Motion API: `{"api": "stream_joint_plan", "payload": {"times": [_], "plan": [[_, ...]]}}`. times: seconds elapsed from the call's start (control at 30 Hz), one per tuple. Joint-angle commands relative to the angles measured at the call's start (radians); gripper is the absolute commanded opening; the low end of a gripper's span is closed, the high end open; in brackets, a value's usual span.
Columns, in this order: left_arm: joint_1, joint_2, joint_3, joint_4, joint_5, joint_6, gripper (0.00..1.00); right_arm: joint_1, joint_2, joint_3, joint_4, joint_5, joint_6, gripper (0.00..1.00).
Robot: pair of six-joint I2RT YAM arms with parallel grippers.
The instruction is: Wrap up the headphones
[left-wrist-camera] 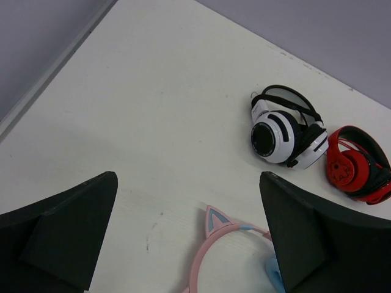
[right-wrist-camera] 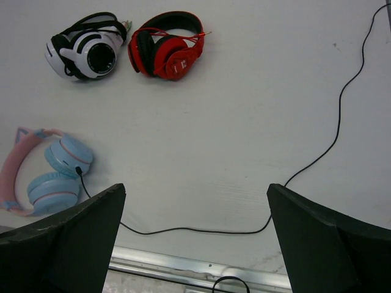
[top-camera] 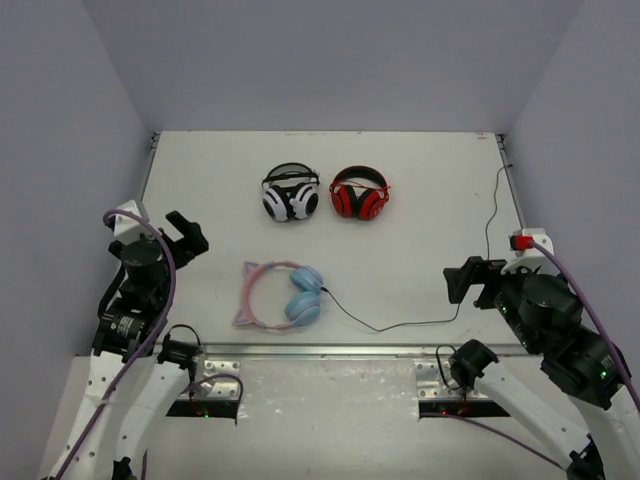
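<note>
The headphones (top-camera: 285, 295) lie flat near the table's front, pink cat-eared headband to the left, light blue ear cups to the right. Their thin black cable (top-camera: 400, 326) runs right along the front edge, then up the right side to the far corner. My left gripper (top-camera: 185, 238) is open and empty, left of the headband; its wrist view shows one pink ear (left-wrist-camera: 215, 221) between the fingers. My right gripper (top-camera: 470, 280) is open and empty, above the cable's bend; its wrist view shows the headphones (right-wrist-camera: 49, 174) and the cable (right-wrist-camera: 201, 231).
White-and-black headphones (top-camera: 290, 193) and red-and-black headphones (top-camera: 360, 193) lie side by side at the table's far middle. A metal rail (top-camera: 320, 350) runs along the front edge. Grey walls enclose the left, back and right sides.
</note>
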Motion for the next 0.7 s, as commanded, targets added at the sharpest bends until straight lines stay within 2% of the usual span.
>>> {"api": "stream_joint_plan", "payload": {"times": [0.0,0.13,0.23,0.37,0.43,0.47,0.6,0.67], "plan": [[-0.009,0.031,0.027,0.012,-0.016,-0.014,1.00,0.002,-0.016,0.011,0.049,-0.015,-0.016,0.99],[-0.009,0.131,0.051,0.020,0.106,0.025,1.00,0.002,-0.029,-0.020,0.099,-0.087,-0.030,0.99],[-0.010,0.261,0.106,-0.022,0.163,0.031,1.00,0.002,0.000,-0.024,0.149,-0.170,-0.070,0.99],[-0.010,0.468,0.168,-0.095,0.298,0.048,1.00,0.002,0.179,0.058,0.066,-0.119,-0.066,0.99],[-0.010,0.522,0.183,-0.115,0.327,0.073,1.00,0.002,0.224,0.098,0.046,-0.161,-0.070,0.99],[-0.015,0.574,0.198,-0.161,0.292,0.068,1.00,0.002,0.237,0.100,0.055,-0.181,-0.075,0.99],[-0.018,0.613,0.222,-0.209,0.290,-0.017,1.00,0.002,0.241,0.063,0.147,-0.231,-0.076,0.99],[-0.018,0.607,0.170,-0.200,0.381,-0.081,1.00,0.001,0.243,0.056,0.201,-0.277,-0.072,0.99]]}}
